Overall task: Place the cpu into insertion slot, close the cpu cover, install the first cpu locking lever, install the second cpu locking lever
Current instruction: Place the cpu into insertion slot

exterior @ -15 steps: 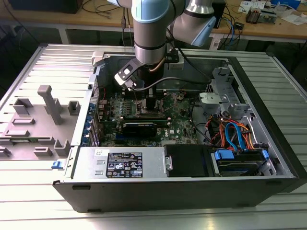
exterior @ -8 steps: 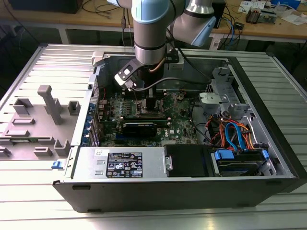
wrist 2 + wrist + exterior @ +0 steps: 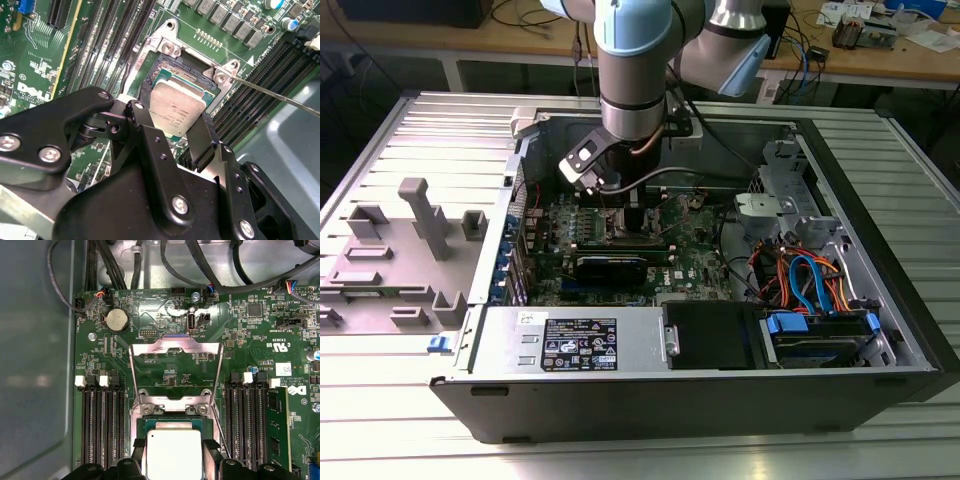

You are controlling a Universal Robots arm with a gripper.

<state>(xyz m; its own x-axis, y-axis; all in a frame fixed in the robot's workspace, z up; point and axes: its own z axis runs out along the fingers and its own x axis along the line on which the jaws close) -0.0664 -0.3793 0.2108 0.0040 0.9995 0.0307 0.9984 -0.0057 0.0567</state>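
Second wrist view: claw (image 3: 170, 119) grips cpu (image 3: 178, 104)

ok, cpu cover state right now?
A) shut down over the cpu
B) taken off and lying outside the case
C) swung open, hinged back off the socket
C: in the first wrist view the cpu cover is hinged back off the insertion slot, and the cpu has its metal top bare with no frame over it.
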